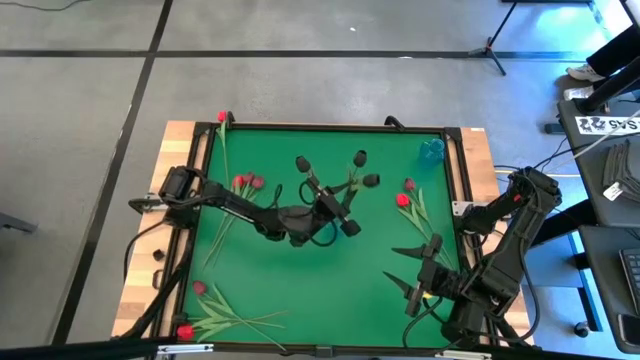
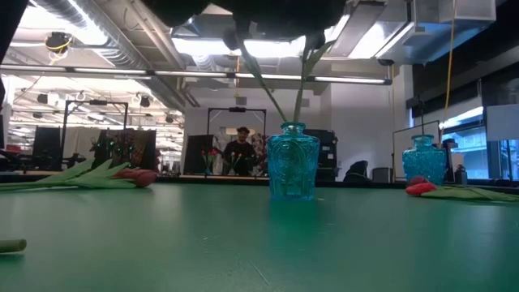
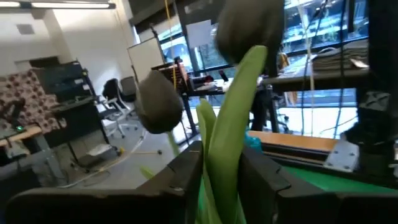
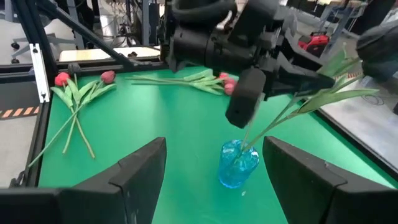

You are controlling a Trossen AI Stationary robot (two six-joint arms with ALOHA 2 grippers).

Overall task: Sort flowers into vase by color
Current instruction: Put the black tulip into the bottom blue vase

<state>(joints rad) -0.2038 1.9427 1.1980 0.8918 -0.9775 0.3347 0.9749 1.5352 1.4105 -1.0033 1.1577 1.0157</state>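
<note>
A blue glass vase point(image 4: 238, 163) stands mid-table, and two thin green stems point(image 2: 261, 85) rise from it. My left gripper point(image 1: 342, 198) hovers above it, shut on the leafy stem of a near-black tulip point(image 3: 249, 25). Another dark head point(image 3: 158, 99) shows beside it. In the high view three dark heads point(image 1: 360, 157) fan out past the gripper. My right gripper point(image 1: 415, 290) hangs open near the table's near right corner, touching nothing. Pink tulips point(image 1: 246, 182) and red tulips point(image 1: 404, 196) lie flat on the green mat. My left gripper pinches the tulip's green stem and leaf point(image 3: 229, 155) between its two fingers point(image 3: 186, 177), below the dark head. It comes from the table's left, above the vase. The stem point(image 4: 273, 121) slants down from the fingers into the blue vase point(image 2: 292, 161); the head is clear of the table.
A second blue vase point(image 1: 432, 150) stands at the far right corner. More red tulips lie near the left near corner point(image 1: 198, 288) and at the far left edge point(image 1: 222, 117). A raised black frame point(image 1: 320, 127) borders the mat. A person point(image 2: 242, 146) stands in the room beyond.
</note>
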